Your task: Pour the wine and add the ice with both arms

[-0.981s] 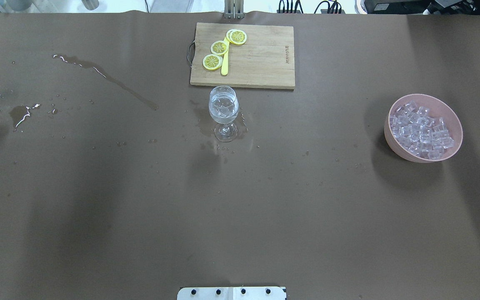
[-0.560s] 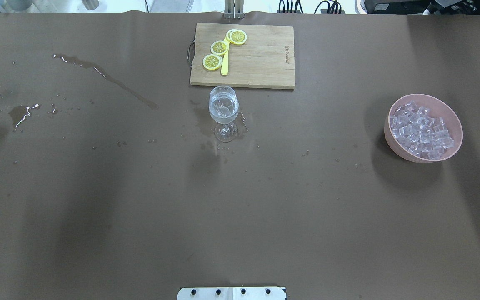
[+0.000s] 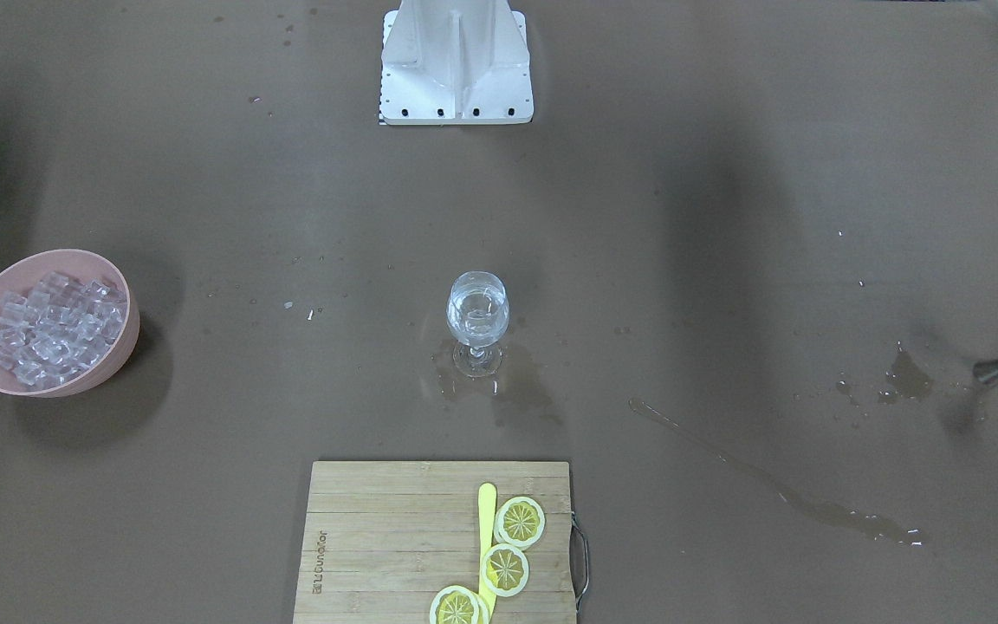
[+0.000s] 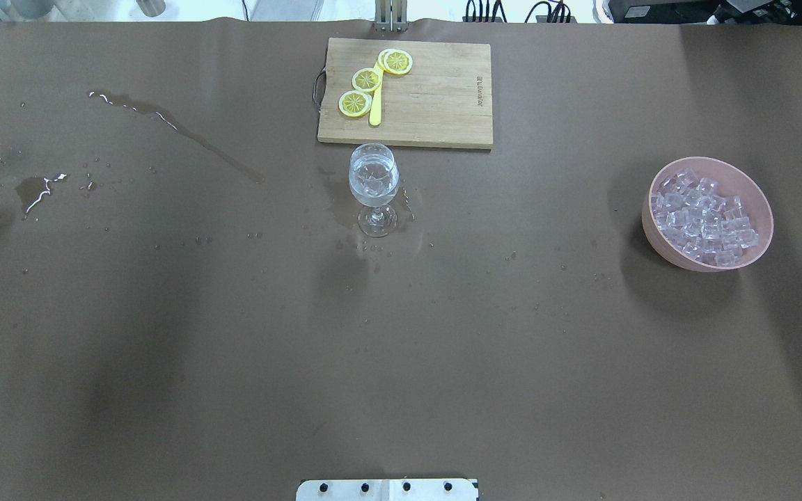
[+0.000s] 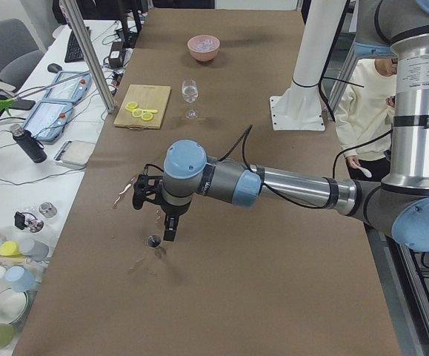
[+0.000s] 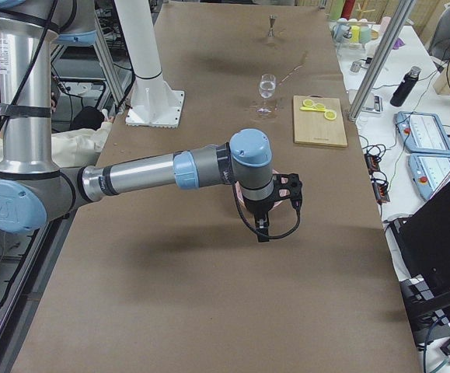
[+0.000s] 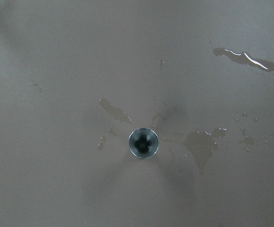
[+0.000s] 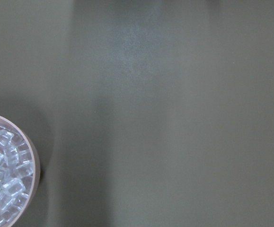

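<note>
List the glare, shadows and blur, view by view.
Overhead exterior: white glare on the spilled puddle, broad soft shadows across the table. Left wrist: glare on a wet streak; jigger sharp. Right wrist: bowl and ice slightly soft.

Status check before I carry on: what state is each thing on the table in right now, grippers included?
Wine glass: upright, holding clear liquid, apparently with ice in it.
Bowl: full of ice cubes.
Measuring cup: upright, standing free, nothing gripping it.
Left gripper: raised off the table; open or shut, cannot tell.
Right gripper: raised; open or shut, cannot tell.
Tabletop: wet with spills.
Lemon slices: lying on the board.
</note>
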`<state>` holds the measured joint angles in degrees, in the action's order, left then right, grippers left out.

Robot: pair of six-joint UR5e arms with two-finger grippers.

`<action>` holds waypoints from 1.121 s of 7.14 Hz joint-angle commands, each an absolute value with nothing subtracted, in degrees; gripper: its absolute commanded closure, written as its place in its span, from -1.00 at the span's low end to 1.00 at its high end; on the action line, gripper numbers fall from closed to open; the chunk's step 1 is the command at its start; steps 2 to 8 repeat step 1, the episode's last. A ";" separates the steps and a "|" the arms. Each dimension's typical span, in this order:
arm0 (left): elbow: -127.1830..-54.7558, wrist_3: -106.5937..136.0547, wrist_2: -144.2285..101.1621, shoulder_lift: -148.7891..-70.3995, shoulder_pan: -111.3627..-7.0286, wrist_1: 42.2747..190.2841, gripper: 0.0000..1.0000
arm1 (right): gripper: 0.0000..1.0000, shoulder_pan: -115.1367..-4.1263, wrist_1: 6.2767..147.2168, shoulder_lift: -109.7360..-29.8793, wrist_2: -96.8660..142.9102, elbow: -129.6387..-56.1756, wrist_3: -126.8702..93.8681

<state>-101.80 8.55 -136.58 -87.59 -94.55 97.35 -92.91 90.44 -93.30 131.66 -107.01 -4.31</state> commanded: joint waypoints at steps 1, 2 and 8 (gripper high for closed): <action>-101.43 8.35 -136.41 -88.24 -94.75 96.77 -0.94 | -0.99 -92.99 90.44 -93.43 131.66 -107.05 -4.31; -101.43 8.35 -136.41 -88.24 -94.75 96.77 -0.94 | -0.99 -92.99 90.44 -93.43 131.66 -107.05 -4.31; -101.43 8.35 -136.41 -88.24 -94.75 96.77 -0.94 | -0.99 -92.99 90.44 -93.43 131.66 -107.05 -4.31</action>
